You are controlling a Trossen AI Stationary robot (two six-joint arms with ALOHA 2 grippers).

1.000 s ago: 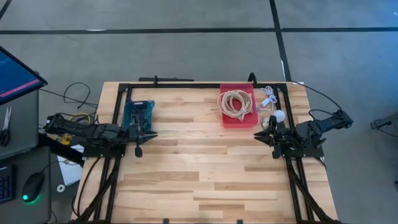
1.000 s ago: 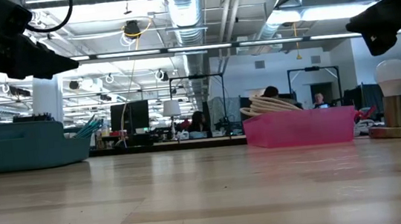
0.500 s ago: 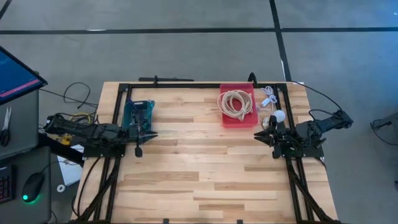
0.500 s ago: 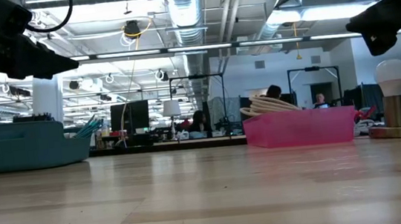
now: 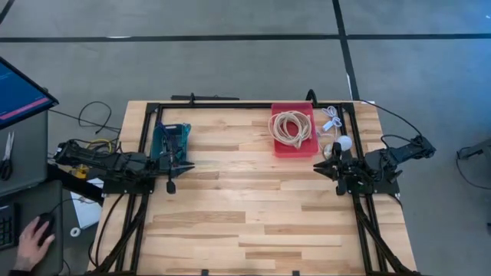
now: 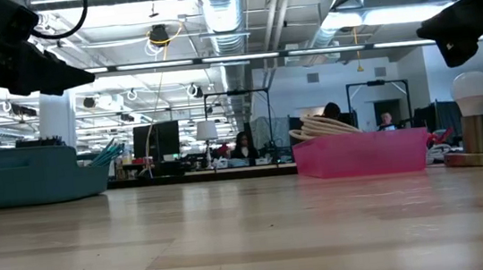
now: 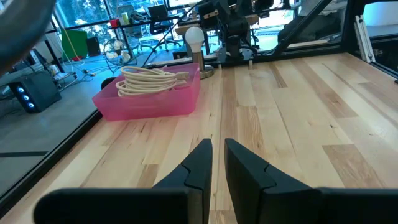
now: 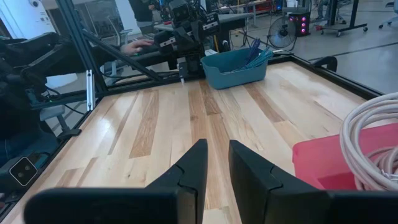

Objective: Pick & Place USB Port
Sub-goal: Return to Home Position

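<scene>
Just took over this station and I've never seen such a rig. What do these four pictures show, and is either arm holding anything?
Two dark robot arms stand at the sides of a wooden table. One picture looks straight down, one level across the tabletop, two from cameras on the arms' wrists. The left gripper and right gripper each hover over bare wood, fingers a narrow gap apart, holding nothing. A pink bin holds a coiled beige cable; a blue bin by the left arm holds more cables. A white bulb lamp stands beside the pink bin.
</scene>
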